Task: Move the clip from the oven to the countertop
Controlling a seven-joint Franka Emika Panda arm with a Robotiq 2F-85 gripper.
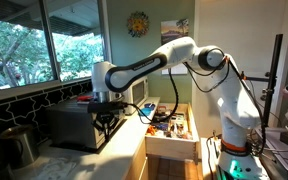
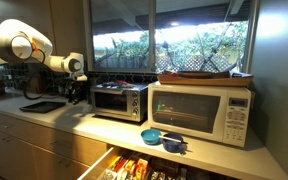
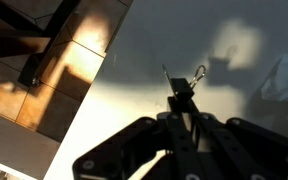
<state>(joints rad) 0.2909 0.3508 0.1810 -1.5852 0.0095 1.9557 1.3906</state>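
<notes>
Pale countertop point(image 2: 79, 122) runs below a wide window point(image 2: 174, 40). In the wrist view the gripper point(image 3: 184, 112) has its fingers pressed together on a small black clip point(image 3: 182, 92), whose wire loop points to 1 o'clock. In an exterior view the gripper holds it just beside the oven point(image 2: 119, 100), which stands at 3 o'clock. A microwave point(image 2: 202, 112) sits farther along at 3 o'clock.

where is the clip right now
In the wrist view the clip is pinched at the tips of the gripper above a pale surface; in an exterior view the gripper hangs beside the oven, on the side away from the microwave.
</notes>
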